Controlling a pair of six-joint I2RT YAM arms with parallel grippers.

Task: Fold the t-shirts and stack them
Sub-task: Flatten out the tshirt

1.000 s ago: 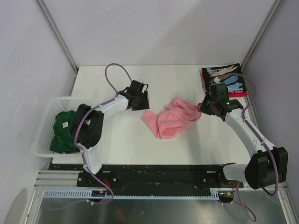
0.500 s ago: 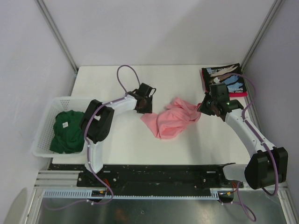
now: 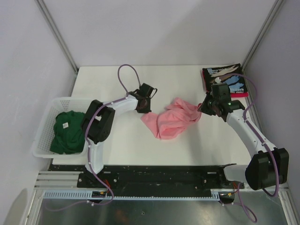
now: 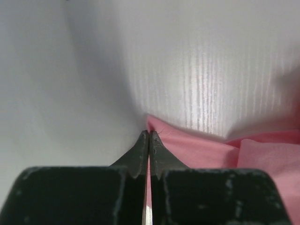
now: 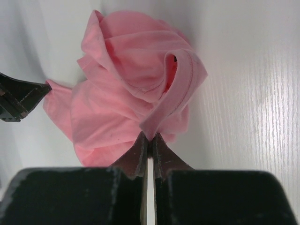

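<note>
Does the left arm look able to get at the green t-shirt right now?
Probably not yet: the left gripper has its jaws shut on a corner of the pink t-shirt. Nothing covers the green t-shirt in the basket, so releasing should free the way.

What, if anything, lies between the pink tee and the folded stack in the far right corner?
No loose object. The table between the pink tee and the folded stack is bare; only the right gripper, shut on the tee's right edge, sits on that line. The left gripper pinches the opposite corner.
</note>
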